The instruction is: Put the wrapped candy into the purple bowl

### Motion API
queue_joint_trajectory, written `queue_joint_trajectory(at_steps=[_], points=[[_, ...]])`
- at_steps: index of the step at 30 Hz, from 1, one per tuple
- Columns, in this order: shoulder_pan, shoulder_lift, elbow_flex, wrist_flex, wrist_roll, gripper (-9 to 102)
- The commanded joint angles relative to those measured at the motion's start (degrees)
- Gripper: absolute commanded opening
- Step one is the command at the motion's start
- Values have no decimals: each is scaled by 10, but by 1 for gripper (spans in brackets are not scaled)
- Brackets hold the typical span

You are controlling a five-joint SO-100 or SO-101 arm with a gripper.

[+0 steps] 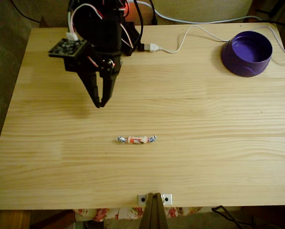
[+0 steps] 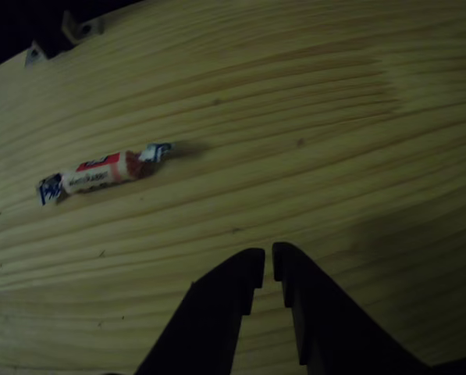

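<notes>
The wrapped candy (image 1: 137, 139) lies flat on the wooden table near its middle, white and orange with twisted silvery-blue ends. In the other view the candy (image 2: 101, 173) sits at the left, beyond and left of the fingertips. My black gripper (image 1: 101, 103) hangs above the table at the left rear, pointing down, its jaws nearly together with nothing between them. In the other view the gripper (image 2: 268, 262) shows only a thin slit between its tips. The purple bowl (image 1: 247, 53) stands upright at the table's far right corner, well away from gripper and candy.
A white USB cable (image 1: 180, 40) runs across the table's back edge between the arm's base and the bowl. A small metal bracket (image 1: 154, 198) is fixed at the front edge. The wooden table (image 1: 204, 143) offers open surface around the candy.
</notes>
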Motion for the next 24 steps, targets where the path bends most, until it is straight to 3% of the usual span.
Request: queue_joint_trajectory(at_steps=[1,15,24], points=[[2,4,-10,-22,-18,1],[23,-12,-40,-29,-40,1],[41,-235,-178,-78,-76,1]])
